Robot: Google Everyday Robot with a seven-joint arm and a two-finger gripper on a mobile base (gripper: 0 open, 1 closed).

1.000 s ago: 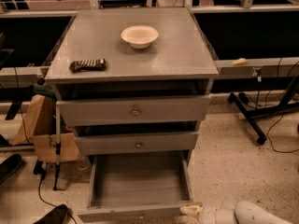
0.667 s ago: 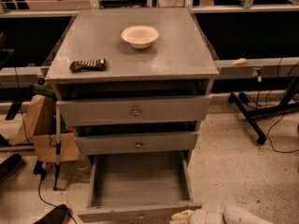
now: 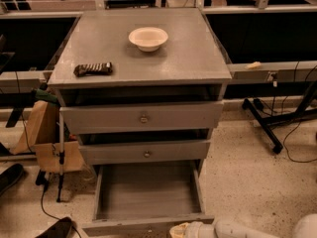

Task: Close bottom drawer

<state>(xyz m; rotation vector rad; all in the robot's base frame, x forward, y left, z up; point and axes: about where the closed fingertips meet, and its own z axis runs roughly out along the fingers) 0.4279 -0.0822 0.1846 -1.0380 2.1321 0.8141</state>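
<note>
Camera view: bottom drawer (image 3: pixel 148 195) pulled well out toward the near side, bare inside, below the middle drawer (image 3: pixel 146 151). Gripper (image 3: pixel 181 229) low at the near edge, against or just beside the drawer front, right of its centre; cannot tell whether spread or closed. Set contact nearer the middle of the front, push straight toward the far side, keep the force level to avoid skewing, stop once flush with the cabinet (image 3: pixel 138 58)

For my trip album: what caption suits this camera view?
Robot's claw at the front edge of the pulled-out bottom drawer of a grey cabinet topped with a bowl.
</note>
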